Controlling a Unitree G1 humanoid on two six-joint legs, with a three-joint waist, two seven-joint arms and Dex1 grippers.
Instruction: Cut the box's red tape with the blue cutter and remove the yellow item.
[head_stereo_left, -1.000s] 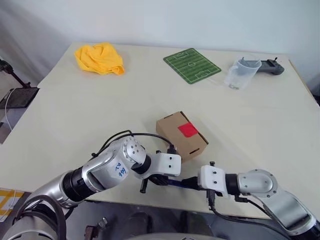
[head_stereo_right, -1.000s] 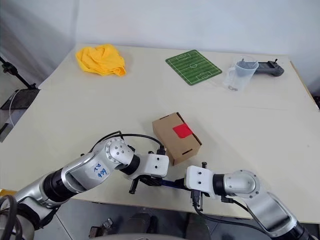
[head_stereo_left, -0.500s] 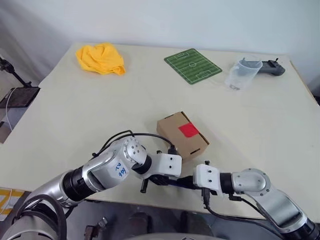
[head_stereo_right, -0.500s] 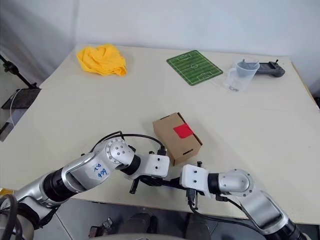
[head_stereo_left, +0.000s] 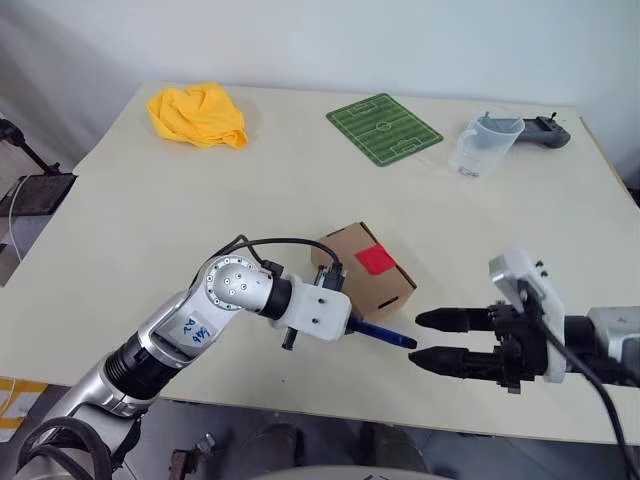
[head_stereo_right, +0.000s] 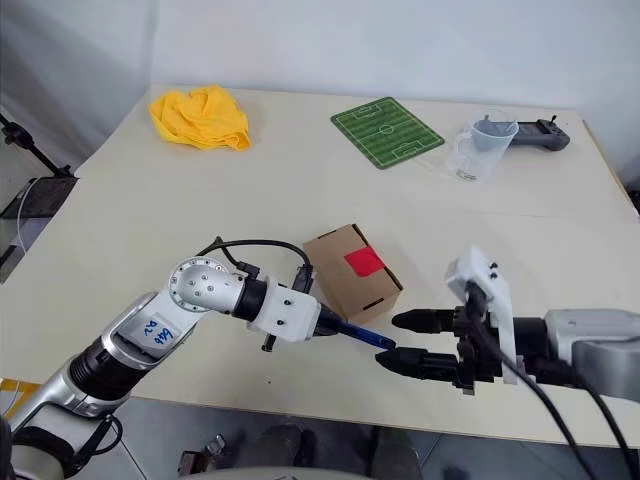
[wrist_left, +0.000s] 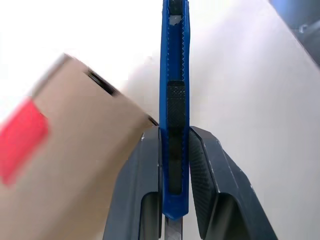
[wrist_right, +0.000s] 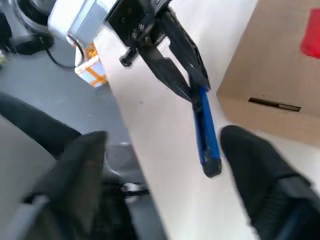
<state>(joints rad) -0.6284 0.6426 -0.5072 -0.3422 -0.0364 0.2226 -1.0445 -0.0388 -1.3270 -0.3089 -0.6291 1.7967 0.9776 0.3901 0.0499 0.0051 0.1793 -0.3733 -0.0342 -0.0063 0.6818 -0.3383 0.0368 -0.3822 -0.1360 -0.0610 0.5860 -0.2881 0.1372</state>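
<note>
From the head views, the left gripper (head_stereo_left: 350, 325) is clamped on the blue cutter (head_stereo_left: 385, 334), whose long axis runs out past the fingers toward the robot's right, its free tip hanging just short of the right gripper (head_stereo_left: 428, 339). That right pincer stands spread wide with nothing in it, its two black fingers aimed back at the cutter's tip. The box (head_stereo_left: 362, 268) lies on the table (head_stereo_left: 200, 220) just beyond the left pincer, its red tape (head_stereo_left: 374, 258) on the upper face; the left arm is plainly the nearer one to it. In the left wrist view the cutter rises straight up between the two pads (wrist_left: 205, 170), and the box sits close on one side of the blade line, but I judge passing the cutter to the right gripper is what comes first. In the right wrist view the cutter's tip hangs between the spread fingers (wrist_right: 260, 175), the box just behind.
</note>
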